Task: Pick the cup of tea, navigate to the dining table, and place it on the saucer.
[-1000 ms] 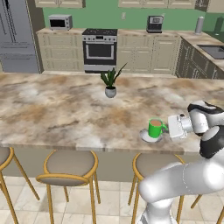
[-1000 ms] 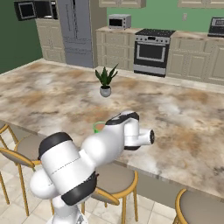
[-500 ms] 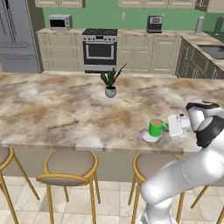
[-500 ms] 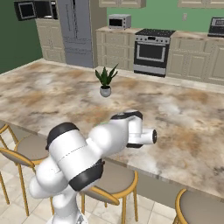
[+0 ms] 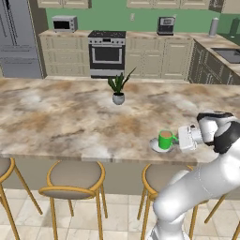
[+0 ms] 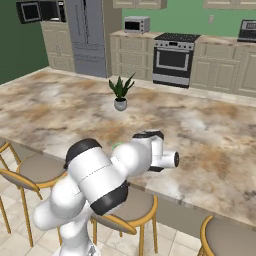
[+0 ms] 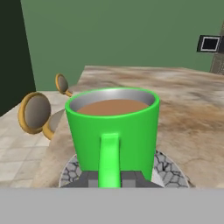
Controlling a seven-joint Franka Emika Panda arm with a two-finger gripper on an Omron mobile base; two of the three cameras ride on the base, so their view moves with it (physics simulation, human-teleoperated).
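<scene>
Cup on saucer, release pending.
Cup of tea (image 5: 165, 139) sits upright on saucer (image 5: 155, 146) at counter (image 5: 70, 122) edge; jaws (image 7: 110, 178) clamped on its handle — let go, withdraw.

Both base views looked forward across the counter (image 5: 70, 117) toward the stove (image 6: 172, 60); the hand view sat close behind the mug (image 7: 113, 131).
</scene>
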